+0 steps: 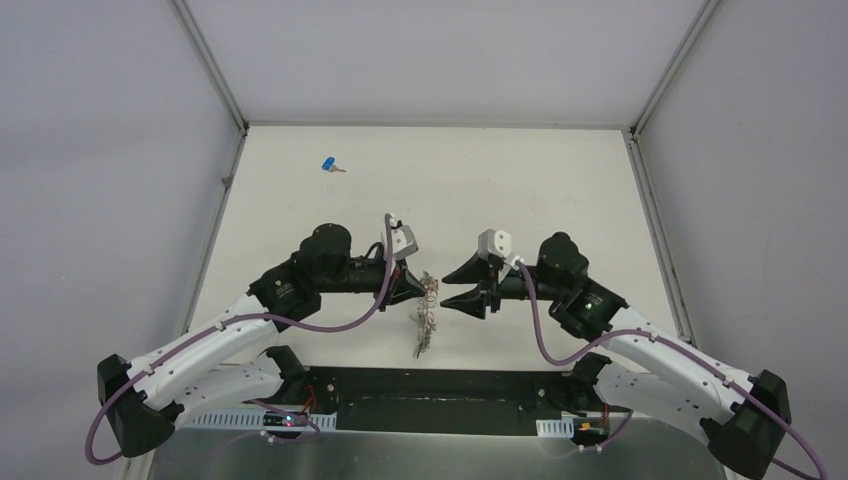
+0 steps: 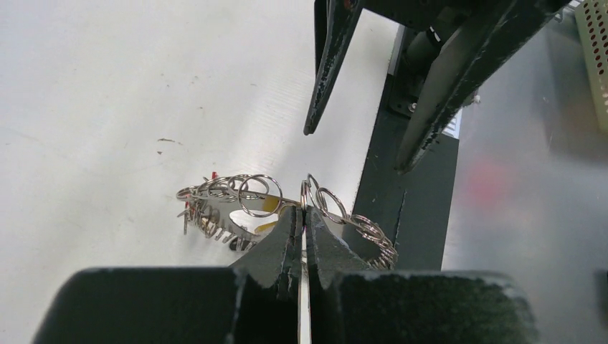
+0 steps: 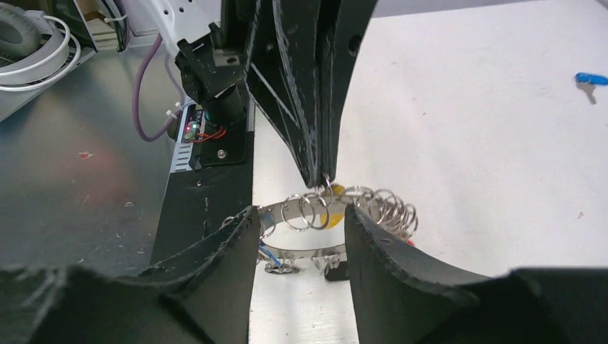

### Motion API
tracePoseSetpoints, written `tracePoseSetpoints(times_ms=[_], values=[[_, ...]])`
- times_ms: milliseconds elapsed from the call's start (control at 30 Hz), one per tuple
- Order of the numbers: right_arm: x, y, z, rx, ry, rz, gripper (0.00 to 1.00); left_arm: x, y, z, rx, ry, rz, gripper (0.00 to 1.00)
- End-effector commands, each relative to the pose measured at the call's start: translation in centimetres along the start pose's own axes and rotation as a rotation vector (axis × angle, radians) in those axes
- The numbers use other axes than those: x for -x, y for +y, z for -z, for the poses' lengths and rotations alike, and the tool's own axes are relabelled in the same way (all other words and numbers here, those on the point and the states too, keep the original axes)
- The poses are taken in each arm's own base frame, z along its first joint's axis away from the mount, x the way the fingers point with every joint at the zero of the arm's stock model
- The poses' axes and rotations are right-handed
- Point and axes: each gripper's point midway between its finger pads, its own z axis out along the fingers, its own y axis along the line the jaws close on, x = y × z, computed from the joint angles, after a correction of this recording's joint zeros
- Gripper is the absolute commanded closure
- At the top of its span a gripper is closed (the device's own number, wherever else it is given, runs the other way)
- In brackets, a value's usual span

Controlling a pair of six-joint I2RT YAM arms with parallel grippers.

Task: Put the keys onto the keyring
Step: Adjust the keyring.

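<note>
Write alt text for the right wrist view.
The left gripper, shut, pinches the top of the keyring, a grey band fringed with small rings and keys. The right gripper stands open in the foreground, framing the keyring without touching it. A blue key lies apart on the white table.

The top external camera looks steeply down from behind both arms (image 1: 215,340), taking in the whole table (image 1: 450,180) from afar. The wrist cameras sit low and close, facing each other across the keyring (image 2: 222,215), which all views share.
</note>
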Motion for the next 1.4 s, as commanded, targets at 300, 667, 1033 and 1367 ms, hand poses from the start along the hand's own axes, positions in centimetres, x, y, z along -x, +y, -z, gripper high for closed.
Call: tracePoseSetpoints(times_ms=[300,667,1033,1367], values=[[-0.4,-0.6,-1.5,0.026,0.012,-0.068,0.50,3.9,-0.1,1.2,0.039,-0.177,-0.033,1.00],[1.2,4.5,-0.5,0.307,-0.020,-0.025,0.76,3.4,0.7,1.1,0.077,-0.163,-0.031,1.00],[1.1,2.3,0.1,0.146,0.021,0.028,0.60,3.3,0.5,1.2,0.065,-0.153,-0.049,1.00],[0.0,-1.3,-1.9,0.004,0.125,-0.126,0.49,3.4,0.3,1.3,0.055,-0.153,-0.055,1.00]])
